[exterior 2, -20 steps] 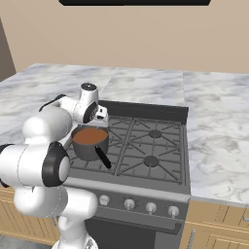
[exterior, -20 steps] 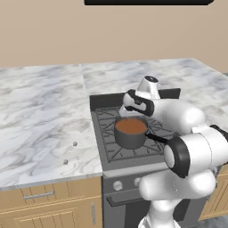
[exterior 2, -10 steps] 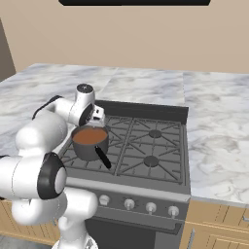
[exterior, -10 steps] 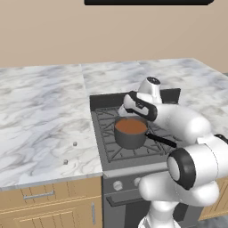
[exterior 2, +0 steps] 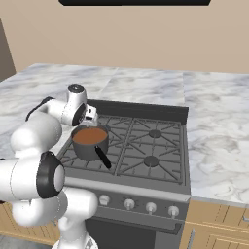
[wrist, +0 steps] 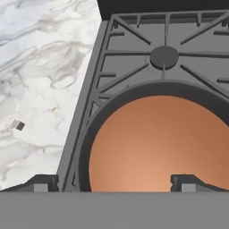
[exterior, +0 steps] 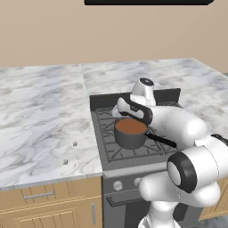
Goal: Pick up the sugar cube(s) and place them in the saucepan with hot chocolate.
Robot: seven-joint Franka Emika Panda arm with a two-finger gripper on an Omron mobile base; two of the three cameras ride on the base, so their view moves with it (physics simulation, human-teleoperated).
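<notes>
The dark-grey saucepan (exterior: 130,139) with reddish-brown hot chocolate (wrist: 156,143) stands on the stove's front left burner, its black handle (exterior: 163,140) pointing right and toward the front. My gripper (exterior: 117,111) hovers just over the pan's far left rim, but over the middle of the far rim in the right base view (exterior 2: 91,118). It is open, its fingertips (wrist: 41,184) wide apart with nothing between them. Two tiny sugar cubes (exterior: 75,144) (exterior: 65,162) lie on the marble counter left of the stove. In the hand view one cube (wrist: 18,125) shows on the marble.
The black gas stove (exterior 2: 146,146) has raised grates and a rear left burner (wrist: 164,56) behind the pan. Knobs (exterior 2: 127,203) line its front. Marble counter (exterior: 40,111) stretches on both sides. My arm's elbow (exterior: 196,171) bulks at the front right.
My hand has slid a little to the left over the pan toward the counter, and the elbow has swung forward. The pan and the cubes have stayed put.
</notes>
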